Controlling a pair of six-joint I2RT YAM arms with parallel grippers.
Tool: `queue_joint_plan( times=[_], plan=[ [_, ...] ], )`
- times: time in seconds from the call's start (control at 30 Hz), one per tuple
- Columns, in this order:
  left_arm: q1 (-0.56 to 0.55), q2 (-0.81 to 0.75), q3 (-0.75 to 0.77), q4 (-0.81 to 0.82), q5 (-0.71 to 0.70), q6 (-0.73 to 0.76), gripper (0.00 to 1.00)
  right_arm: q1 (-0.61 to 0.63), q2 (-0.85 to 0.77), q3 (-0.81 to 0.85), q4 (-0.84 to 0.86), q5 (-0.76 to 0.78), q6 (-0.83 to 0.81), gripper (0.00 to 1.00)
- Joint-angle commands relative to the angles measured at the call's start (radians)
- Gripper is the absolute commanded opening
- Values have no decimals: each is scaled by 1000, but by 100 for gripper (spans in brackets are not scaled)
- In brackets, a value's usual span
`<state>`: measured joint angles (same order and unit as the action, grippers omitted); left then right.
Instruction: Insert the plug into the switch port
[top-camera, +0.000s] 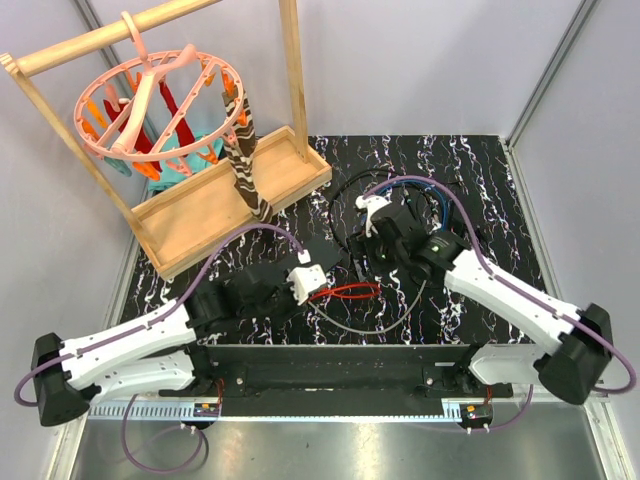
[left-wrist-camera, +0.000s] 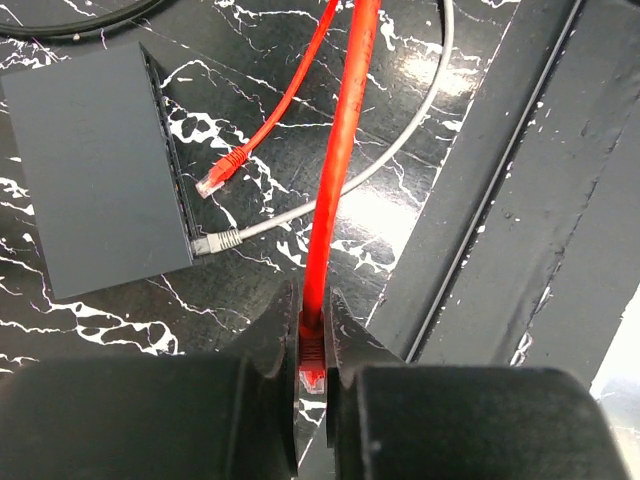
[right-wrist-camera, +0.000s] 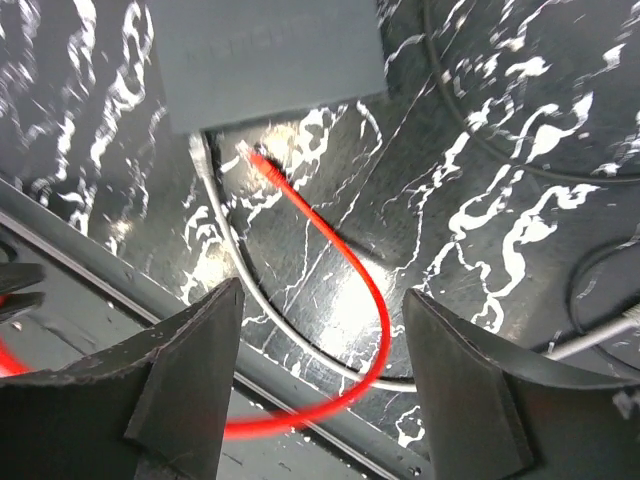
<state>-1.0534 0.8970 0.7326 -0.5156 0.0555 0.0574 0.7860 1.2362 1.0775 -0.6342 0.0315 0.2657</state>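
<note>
The switch, a flat dark box (left-wrist-camera: 95, 170), lies on the marbled black table, and its port edge (left-wrist-camera: 172, 170) faces the cables. A grey cable (left-wrist-camera: 215, 242) is plugged into one port. My left gripper (left-wrist-camera: 312, 372) is shut on one red plug (left-wrist-camera: 312, 355) of a red cable (left-wrist-camera: 340, 150), near the table's front rail. The cable's other red plug (left-wrist-camera: 215, 183) lies loose just beside the port edge. My right gripper (right-wrist-camera: 320, 350) is open and empty above the red cable (right-wrist-camera: 360, 290), with the switch (right-wrist-camera: 265, 55) and loose plug (right-wrist-camera: 262, 162) ahead. The top view shows both grippers, left (top-camera: 312, 288) and right (top-camera: 372, 238).
A wooden rack with a tray base (top-camera: 230, 195) holds a pink clip hanger (top-camera: 165, 95) at the back left. Black cords (top-camera: 350, 190) loop behind the right arm. A black rail (top-camera: 330, 365) runs along the near edge, and the grey cable (top-camera: 385, 320) loops in front.
</note>
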Motion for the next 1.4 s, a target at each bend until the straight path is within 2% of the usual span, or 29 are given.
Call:
queue_joint_plan(
  times=[0.0, 0.07, 0.2, 0.27, 0.33, 0.47, 0.5, 0.6, 0.77, 0.93, 1.37],
  plan=[
    [-5, 34, 86, 40, 0, 45, 0, -5, 54, 42, -1, -44, -42, 72],
    [-7, 54, 116, 31, 1, 59, 0, -8, 46, 42, 1, -3, -34, 71],
    [0, 105, 171, 9, -42, 70, 0, -31, -50, 12, 1, 193, 4, 71],
    [27, 159, 208, 0, -13, 67, 0, -33, -130, -17, 4, 258, 10, 71],
    [65, 204, 250, -14, 88, 56, 0, -33, -184, -39, 13, 300, -6, 71],
    [162, 327, 306, -15, 225, 45, 0, -33, -314, -112, 45, 249, -31, 72],
    [170, 347, 329, -18, 248, 58, 0, -33, -329, -123, 63, 193, -36, 72],
    [184, 420, 375, -30, 274, 93, 0, -28, -391, -178, 114, 81, -42, 72],
    [233, 558, 447, -61, 325, 117, 0, 22, -460, -255, 175, -21, -77, 69],
    [265, 640, 513, -75, 334, 147, 0, 58, -391, -264, 171, -119, -108, 61],
    [297, 773, 591, -93, 399, 167, 0, 154, -129, -363, 417, -36, -151, 51]
  ],
)
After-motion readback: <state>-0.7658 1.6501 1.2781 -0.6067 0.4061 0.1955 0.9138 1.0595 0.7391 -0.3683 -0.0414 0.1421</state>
